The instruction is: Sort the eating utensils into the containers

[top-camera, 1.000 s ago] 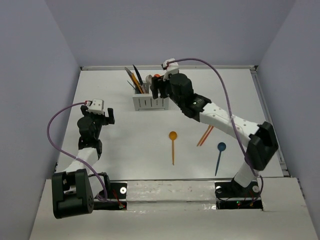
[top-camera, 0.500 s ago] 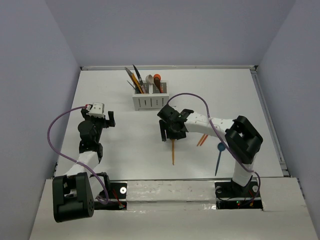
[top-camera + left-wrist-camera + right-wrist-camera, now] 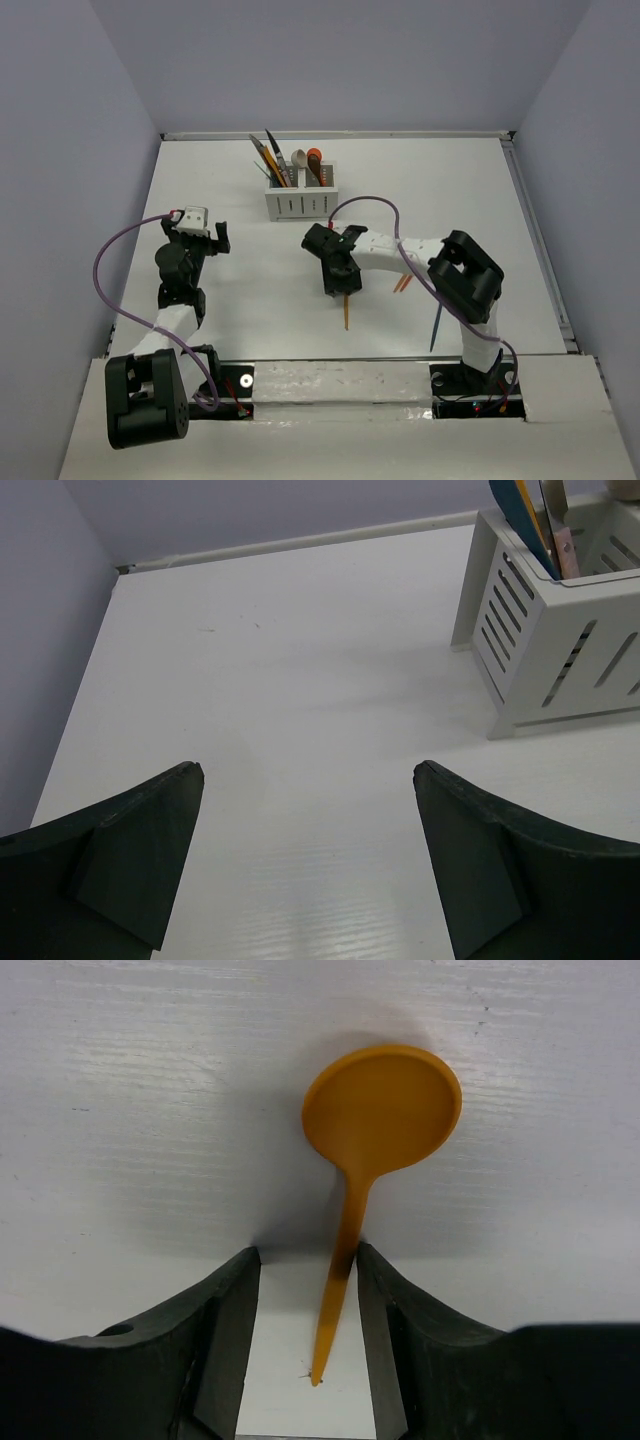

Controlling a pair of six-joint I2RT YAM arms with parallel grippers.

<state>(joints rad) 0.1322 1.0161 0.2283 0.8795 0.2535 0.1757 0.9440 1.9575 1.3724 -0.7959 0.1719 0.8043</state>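
An orange spoon (image 3: 382,1110) lies on the white table, bowl away from me. My right gripper (image 3: 308,1260) is open and straddles its thin handle; the handle lies against the right finger, with a gap to the left finger. In the top view the right gripper (image 3: 338,285) covers the bowl and only the spoon's handle (image 3: 346,312) shows. The white caddy (image 3: 300,203) stands at the back and holds several utensils (image 3: 285,160). My left gripper (image 3: 207,238) is open and empty at the left; in its own view (image 3: 308,775) it is above bare table, with the caddy (image 3: 560,650) to its right.
Two thin orange-brown utensils (image 3: 403,283) lie side by side partly under the right forearm, right of the gripper. A dark blue spoon (image 3: 437,325) lies further right, near the right arm's base. Grey walls bound the table on the left, back and right.
My right gripper has come back from the caddy to mid-table and dropped over the orange spoon, its jaws now on either side of the handle. The left arm has barely moved.
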